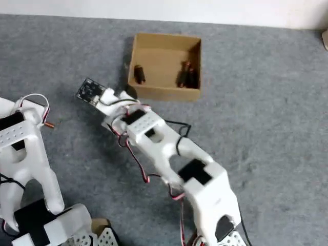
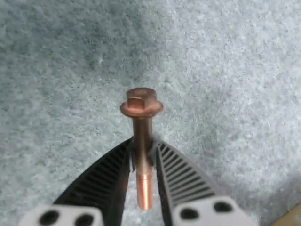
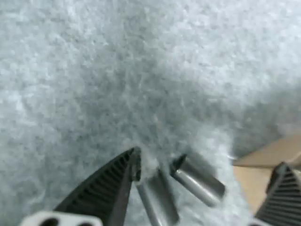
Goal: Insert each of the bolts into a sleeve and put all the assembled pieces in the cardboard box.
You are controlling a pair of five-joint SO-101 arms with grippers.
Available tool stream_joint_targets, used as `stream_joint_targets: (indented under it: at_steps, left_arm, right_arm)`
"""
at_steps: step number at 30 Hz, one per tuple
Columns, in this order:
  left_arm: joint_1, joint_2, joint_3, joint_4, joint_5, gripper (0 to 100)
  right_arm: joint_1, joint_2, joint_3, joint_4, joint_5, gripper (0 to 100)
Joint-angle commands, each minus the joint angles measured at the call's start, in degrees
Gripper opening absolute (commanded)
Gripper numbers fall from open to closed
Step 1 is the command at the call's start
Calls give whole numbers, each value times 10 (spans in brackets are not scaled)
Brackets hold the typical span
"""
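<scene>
One bolt (image 2: 141, 107), pinched by left gripper (image 2: 143, 144); two sleeves (image 3: 198, 181)

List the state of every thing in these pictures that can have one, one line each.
Left gripper: shut on the bolt.
Bolt: clamped by its shank, head free, not yet inserted.
Right gripper: open, jaws either side of two sleeves.
Sleeves: lying loose on the mat, no bolt showing in them.
Cardboard box: open, pieces already inside.

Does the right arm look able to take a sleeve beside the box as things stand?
Probably yes: the right gripper is open with both sleeves lying bare on the carpet between its fingers. The cardboard box edge sits close, and it might catch both.
</scene>
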Motion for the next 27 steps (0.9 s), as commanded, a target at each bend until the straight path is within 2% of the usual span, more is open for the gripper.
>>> stream_joint_targets:
  at_steps: [1,6,11,16,21,23,26,27]
  left_arm:
    - [-1,-10,-35,3,-3,5]
    - [-3,-10,-35,2,-3,5]
    - [-2,-10,-33,2,-3,5]
    - [-1,-9,-33,2,-3,5]
    - [-1,-9,-33,3,-3,5]
    - [-1,-9,-32,3,-3,5]
    - [-1,-9,-32,4,-3,5]
    - [-1,-9,-32,4,-3,5]
  right_arm:
    - [2,36,-72,56,6,382]
    - [7,58,-109,137,2,382]
    - [14,58,-106,150,0,382]
    - [30,59,-110,205,-46,382]
    - [40,63,-108,225,-47,372]
    - [41,63,-107,225,-47,289]
    - [40,63,-106,223,-50,5]
    - [40,63,-107,223,-51,3]
